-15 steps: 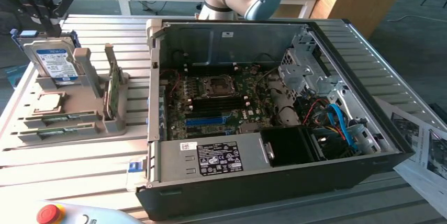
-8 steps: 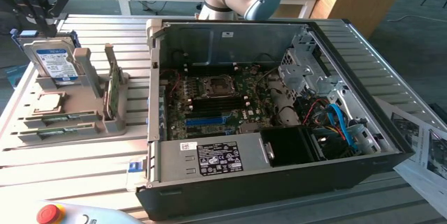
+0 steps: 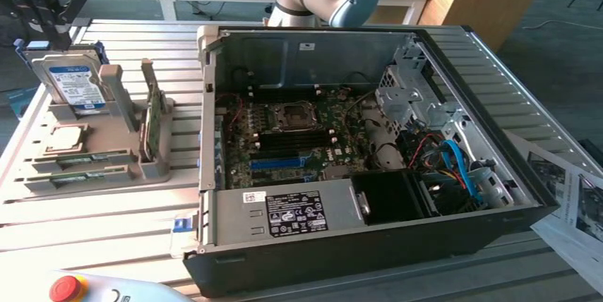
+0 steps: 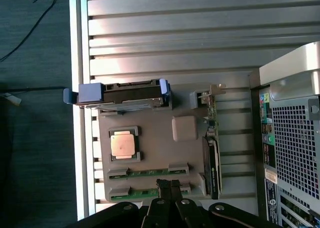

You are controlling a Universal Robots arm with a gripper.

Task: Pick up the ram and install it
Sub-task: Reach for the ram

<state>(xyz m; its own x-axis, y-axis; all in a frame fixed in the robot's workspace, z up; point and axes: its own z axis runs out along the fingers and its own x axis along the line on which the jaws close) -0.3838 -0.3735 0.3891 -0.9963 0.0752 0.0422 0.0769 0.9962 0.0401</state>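
Gripper (image 4: pixel 169 187) hangs closed and empty above the tray (image 4: pixel 150 138). The ram (image 4: pixel 142 193) stands on edge there, nine o'clock from the case (image 3: pixel 377 245). Jaws should open before squarely straddling its long edges.

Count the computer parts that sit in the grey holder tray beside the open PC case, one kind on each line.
hard drive: 1
processor chip: 1
ram sticks: 2
green card standing on edge: 1
Total: 5
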